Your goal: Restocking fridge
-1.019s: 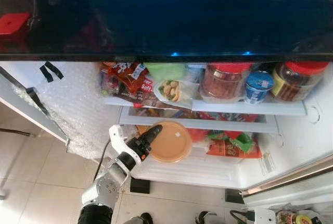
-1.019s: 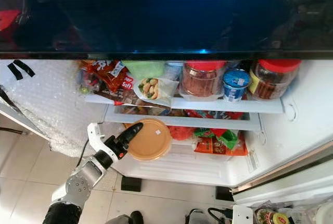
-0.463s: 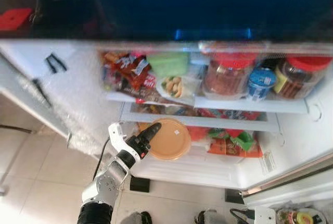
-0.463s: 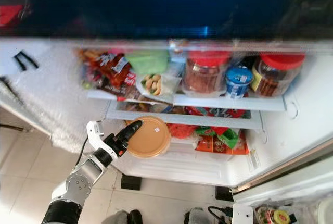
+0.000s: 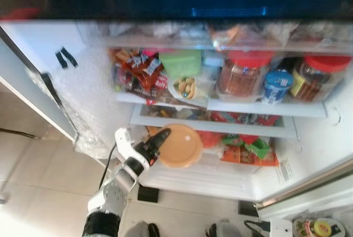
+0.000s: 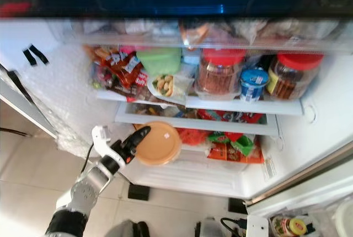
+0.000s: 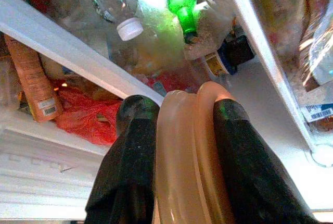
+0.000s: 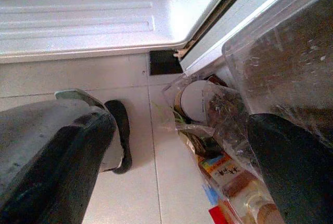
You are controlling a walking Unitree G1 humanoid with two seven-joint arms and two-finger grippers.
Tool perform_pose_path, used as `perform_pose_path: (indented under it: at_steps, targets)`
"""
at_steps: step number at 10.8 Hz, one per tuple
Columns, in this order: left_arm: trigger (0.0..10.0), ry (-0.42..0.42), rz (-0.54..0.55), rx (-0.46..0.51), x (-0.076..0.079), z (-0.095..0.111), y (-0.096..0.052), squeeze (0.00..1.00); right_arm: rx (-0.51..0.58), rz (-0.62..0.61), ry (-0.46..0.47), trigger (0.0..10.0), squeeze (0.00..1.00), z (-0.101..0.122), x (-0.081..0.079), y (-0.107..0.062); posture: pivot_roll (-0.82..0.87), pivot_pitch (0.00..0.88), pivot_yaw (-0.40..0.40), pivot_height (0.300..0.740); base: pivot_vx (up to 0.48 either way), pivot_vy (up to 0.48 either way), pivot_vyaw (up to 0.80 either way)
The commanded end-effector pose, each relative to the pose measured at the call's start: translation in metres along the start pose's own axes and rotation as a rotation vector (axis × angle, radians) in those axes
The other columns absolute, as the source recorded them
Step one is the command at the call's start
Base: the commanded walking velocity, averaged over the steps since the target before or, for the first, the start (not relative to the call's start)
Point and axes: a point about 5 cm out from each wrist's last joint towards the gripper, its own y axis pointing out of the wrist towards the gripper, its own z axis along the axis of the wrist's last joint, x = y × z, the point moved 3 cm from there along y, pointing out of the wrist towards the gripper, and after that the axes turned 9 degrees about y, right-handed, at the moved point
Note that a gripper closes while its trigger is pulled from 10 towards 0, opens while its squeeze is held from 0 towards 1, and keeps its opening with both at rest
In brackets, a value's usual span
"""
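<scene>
Fridge (image 5: 309, 154) stands open before us, its top cut off by a dark band, and the upper shelf (image 5: 220, 41) is too blurred for us to name what sits there. Our left gripper (image 5: 157, 146) reaches to the front of the lower shelf (image 5: 209, 128), its fingers (image 7: 244, 177) clamped on the edge of a flat orange tub (image 5: 180, 146). From the wrist we see the tub (image 7: 187, 156) edge-on between them, hiding most of the space straight ahead; past it lie a red bag (image 7: 83, 122), a clear bottle (image 7: 117, 5) and a green bottle (image 7: 183, 10). The tub hangs just in front of the lower shelf's left end, with red and green packets (image 5: 245, 151) near on its right. Above, the middle shelf (image 5: 259, 106) is crowded with two red-lidded jars (image 5: 240, 77), a blue cup (image 5: 277, 85), a green box (image 5: 181, 63) and snack bags (image 5: 138, 71). Our right gripper (image 8: 171, 156) hangs low over the tiled floor (image 8: 145, 182) by the fridge's bottom edge, fingers wide apart, beside the open door's shelves of groceries (image 8: 218, 125).
</scene>
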Motion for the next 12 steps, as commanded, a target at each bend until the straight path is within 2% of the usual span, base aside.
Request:
perform_pose_path:
  at_steps: [1, 6, 12]
  targets:
    - [10.0, -0.007, 0.024, -0.011, -0.007, -0.004, -0.006, 0.00, -0.072, 0.030, 0.010, 10.0, 0.00, -0.022, -0.011, -0.006, -0.10, 0.172, 0.104, 0.645, 0.000, 0.000, 0.00]
    - [10.0, -0.012, 0.023, 0.000, -0.006, -0.003, -0.002, 0.00, -0.056, 0.035, 0.008, 10.0, 0.00, -0.019, -0.014, -0.006, -0.09, 0.184, 0.100, 0.645, 0.000, 0.000, 0.00]
    - [10.0, 0.031, 0.006, 0.039, 0.000, 0.010, 0.019, 0.00, -0.054, 0.038, 0.012, 10.0, 0.00, -0.018, -0.013, -0.005, -0.10, 0.193, 0.100, 0.645, 0.000, 0.000, 0.00]
